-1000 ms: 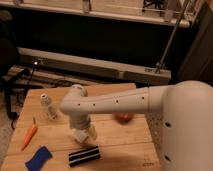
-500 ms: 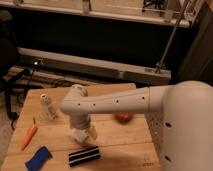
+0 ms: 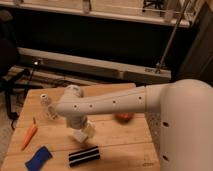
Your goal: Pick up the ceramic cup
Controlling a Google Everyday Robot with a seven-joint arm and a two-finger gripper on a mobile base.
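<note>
My gripper [image 3: 83, 131] hangs from the white arm and points down at the middle of the wooden table [image 3: 120, 142]. Its jaws stand open. A small white shape at its tip looks like the ceramic cup [image 3: 79, 135]; the gripper covers most of it. Whether the fingers touch the cup, I cannot tell.
A small clear bottle with a white cap [image 3: 46, 105] stands at the table's back left. An orange-brown bowl [image 3: 124, 117] peeks out from under the arm on the right. A carrot [image 3: 29, 135], a blue object [image 3: 38, 158] and a black striped object [image 3: 83, 155] lie along the front.
</note>
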